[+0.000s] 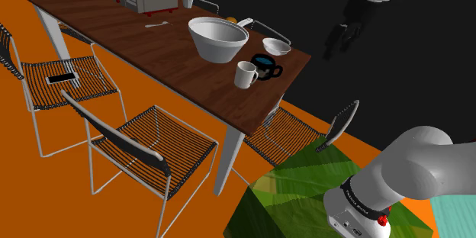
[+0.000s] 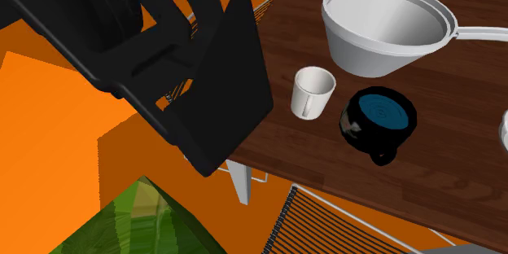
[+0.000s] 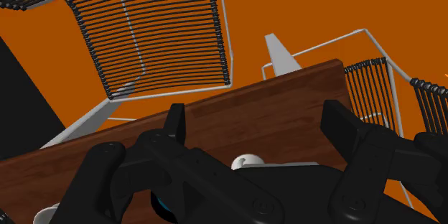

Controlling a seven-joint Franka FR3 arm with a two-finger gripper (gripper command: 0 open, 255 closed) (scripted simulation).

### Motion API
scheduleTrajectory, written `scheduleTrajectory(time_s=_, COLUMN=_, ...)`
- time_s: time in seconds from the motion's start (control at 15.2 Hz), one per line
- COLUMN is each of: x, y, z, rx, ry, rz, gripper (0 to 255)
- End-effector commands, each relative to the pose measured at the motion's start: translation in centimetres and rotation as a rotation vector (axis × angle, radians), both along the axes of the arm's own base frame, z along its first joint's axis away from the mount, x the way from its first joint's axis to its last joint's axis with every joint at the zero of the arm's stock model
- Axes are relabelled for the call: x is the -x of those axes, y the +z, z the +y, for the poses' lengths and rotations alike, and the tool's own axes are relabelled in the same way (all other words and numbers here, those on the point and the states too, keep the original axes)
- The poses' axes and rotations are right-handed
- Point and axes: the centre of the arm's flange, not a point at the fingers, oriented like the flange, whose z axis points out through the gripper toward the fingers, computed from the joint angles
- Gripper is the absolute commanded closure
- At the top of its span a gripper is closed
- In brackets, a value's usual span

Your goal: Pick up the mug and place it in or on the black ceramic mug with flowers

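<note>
Two wire chairs [image 1: 141, 149] line the near side of the worktop [image 1: 114, 30] at the shoulder view's left, on an orange floor [image 1: 46, 191]; the farther chair's seat carries a phone [image 1: 61, 78]. Moving right along the dark wooden worktop come a spoon [image 1: 158, 24] and then a large white bowl [image 1: 219, 38], upright. Just right of the bowl and nearer, close to the worktop's near edge, stands the white mug [image 1: 246, 75], upright, empty and free of any grip. Just beside it on the right, across a narrow gap, stands the black mug [image 1: 265, 67], upright and blue inside; the second exterior view shows its handle turned toward the worktop's edge. A small white bowl [image 1: 276, 46] sits behind the black mug, near the worktop's right corner. Farther right, beyond that corner and raised above worktop height, the black fingers [image 1: 334, 43] hang before a black area, well apart from both mugs. The wrist view shows the fingers spread, with only the worktop's edge between them; part of the white mug shows past the hand's body. At the lower right is the green stand [image 1: 294, 198], with the white arm [image 1: 416, 172] rising from it.
</note>
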Motion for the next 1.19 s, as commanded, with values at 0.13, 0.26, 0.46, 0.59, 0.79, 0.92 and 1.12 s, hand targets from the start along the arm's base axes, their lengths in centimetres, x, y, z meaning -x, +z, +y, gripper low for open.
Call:
scheduleTrajectory(time_s=0.13, x=-2.3, y=-1.4, z=0.3, rx=-0.005, ry=0.001, rz=0.005, gripper=0)
scheduleTrajectory(time_s=0.26, x=-4.6, y=-2.8, z=0.6, rx=-0.009, ry=0.001, rz=0.01, gripper=0)
scheduleTrajectory(time_s=0.46, x=-8.0, y=-4.9, z=1.2, rx=-0.016, ry=0.002, rz=0.018, gripper=0)
scheduleTrajectory(time_s=0.59, x=-10.2, y=-6.3, z=1.5, rx=-0.021, ry=0.003, rz=0.023, gripper=0)
scheduleTrajectory(time_s=0.79, x=-13.6, y=-8.5, z=2.0, rx=-0.027, ry=0.004, rz=0.031, gripper=0)
scheduleTrajectory(time_s=0.92, x=-15.8, y=-9.9, z=2.4, rx=-0.032, ry=0.004, rz=0.036, gripper=0)
scheduleTrajectory(time_s=1.12, x=-19.2, y=-12.1, z=3.0, rx=-0.039, ry=0.005, rz=0.044, gripper=0)
